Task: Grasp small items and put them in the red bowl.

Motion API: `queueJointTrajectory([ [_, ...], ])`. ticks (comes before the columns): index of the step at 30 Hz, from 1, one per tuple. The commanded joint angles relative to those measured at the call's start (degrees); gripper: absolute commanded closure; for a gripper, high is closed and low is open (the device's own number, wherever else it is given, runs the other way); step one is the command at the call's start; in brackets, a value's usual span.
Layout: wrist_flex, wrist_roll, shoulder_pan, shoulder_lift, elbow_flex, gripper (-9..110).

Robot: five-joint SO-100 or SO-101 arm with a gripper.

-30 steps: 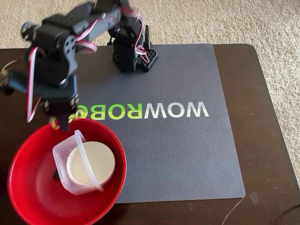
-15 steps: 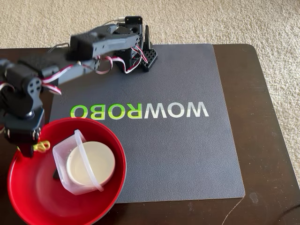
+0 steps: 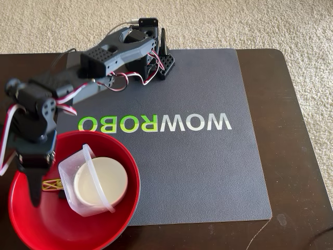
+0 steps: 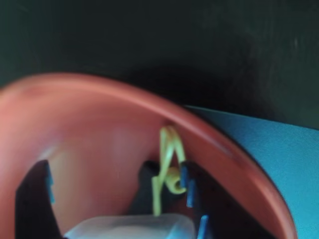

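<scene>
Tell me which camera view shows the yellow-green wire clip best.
The wrist view. There the yellow-green wire clip fills the middle of the picture, its bent loops distinct against the red bowl. The fixed view shows only a small yellowish shape inside the bowl, between the gripper and the clear tub.

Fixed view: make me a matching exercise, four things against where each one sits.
Things:
1. white bowl
2. clear tub
3. wire clip
4. red bowl

Places:
A. at the mat's near-left corner
B. inside the clear tub
C. in the red bowl, tipped on its side
D. in the red bowl, between the gripper and the tub

Pairs: 1-B, 2-C, 3-D, 4-A
</scene>
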Motion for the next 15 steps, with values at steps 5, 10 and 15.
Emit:
queueJointTrajectory([
  [5, 0.09, -3.43, -3.78, 24.17, 10.20, 66],
  [10, 0.09, -7.65, -6.33, 44.03, 27.77, 68],
  [15, -1.85, -8.96, -14.85, 66.09, 63.81, 68],
])
